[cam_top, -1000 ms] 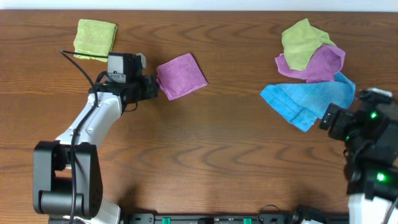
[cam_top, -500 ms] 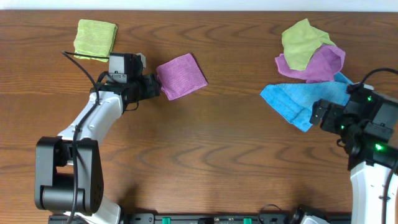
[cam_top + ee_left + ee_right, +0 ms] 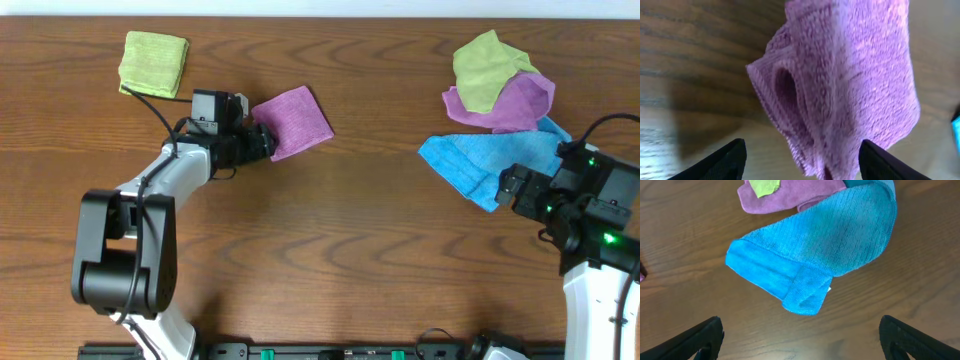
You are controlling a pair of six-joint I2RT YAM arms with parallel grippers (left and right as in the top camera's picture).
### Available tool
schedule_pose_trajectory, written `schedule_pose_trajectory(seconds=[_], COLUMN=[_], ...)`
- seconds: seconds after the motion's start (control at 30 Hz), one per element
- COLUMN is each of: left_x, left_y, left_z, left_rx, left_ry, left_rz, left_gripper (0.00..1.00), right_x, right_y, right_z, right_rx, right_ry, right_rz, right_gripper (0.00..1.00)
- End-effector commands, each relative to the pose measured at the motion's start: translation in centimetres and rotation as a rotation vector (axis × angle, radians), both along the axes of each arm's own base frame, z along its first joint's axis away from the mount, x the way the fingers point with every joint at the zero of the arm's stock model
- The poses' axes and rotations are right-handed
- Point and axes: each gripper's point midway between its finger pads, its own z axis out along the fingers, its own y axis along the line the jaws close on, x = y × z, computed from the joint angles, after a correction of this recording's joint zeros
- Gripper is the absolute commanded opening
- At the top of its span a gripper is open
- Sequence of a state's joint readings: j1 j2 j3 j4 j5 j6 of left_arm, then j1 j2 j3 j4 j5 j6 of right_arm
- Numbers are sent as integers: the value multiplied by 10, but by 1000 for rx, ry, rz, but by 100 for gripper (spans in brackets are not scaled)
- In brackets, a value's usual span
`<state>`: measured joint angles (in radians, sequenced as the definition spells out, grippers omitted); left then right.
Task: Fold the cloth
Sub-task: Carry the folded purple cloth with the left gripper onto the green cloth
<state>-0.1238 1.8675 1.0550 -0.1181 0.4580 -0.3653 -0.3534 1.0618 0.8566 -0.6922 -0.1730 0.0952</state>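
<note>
lying folded small just left of centre on the table (image 3: 330, 250), the purple cloth (image 3: 293, 121) is sitting with its left edge between the left gripper (image 3: 262, 143)'s parted jaws, unpinched, probably so the fold is left lying flat. the left arm (image 3: 165, 180) is stretching low toward it. the right gripper (image 3: 508, 186) is hovering wide apart, empty, beside the blue cloth (image 3: 820, 245).

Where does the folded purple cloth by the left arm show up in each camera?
Overhead: the folded purple cloth lies upper left of centre, at the left gripper's tips.
Left wrist: it fills the middle, just ahead of the open fingers.
Right wrist: not in it; the blue cloth, a crumpled purple cloth and a bit of the green cloth show.
Shared landmark: the brown wooden table, seen in all three.
</note>
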Motion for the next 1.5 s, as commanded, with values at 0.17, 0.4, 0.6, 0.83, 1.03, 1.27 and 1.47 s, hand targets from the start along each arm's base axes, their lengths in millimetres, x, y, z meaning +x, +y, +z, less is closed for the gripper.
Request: schedule_pose_trajectory(seconds=[0.17, 0.4, 0.6, 0.83, 1.03, 1.27, 1.47], left_x=[5, 0, 10, 13, 64, 120, 139], left_y=[-10, -11, -25, -57, -56, -15, 47], left_z=[-5, -24, -26, -53, 14, 152, 232], left_rx=[-109, -137, -269, -430, -567, -572, -512], left_ry=[53, 130, 161, 242, -60, -426, -650], left_rz=[75, 119, 172, 191, 113, 146, 316], left_gripper=[73, 73, 76, 6, 6, 6, 6], right_x=[0, 0, 0, 0, 0, 0, -1], right_y=[0, 0, 0, 0, 0, 0, 0], right_z=[3, 3, 3, 3, 3, 3, 3], right_rx=[13, 14, 14, 13, 14, 14, 14], right_ry=[-11, -10, -10, -11, -10, -10, -10], right_rz=[-10, -10, -10, -10, -10, -10, -10], right_gripper=[99, 99, 99, 99, 99, 99, 99])
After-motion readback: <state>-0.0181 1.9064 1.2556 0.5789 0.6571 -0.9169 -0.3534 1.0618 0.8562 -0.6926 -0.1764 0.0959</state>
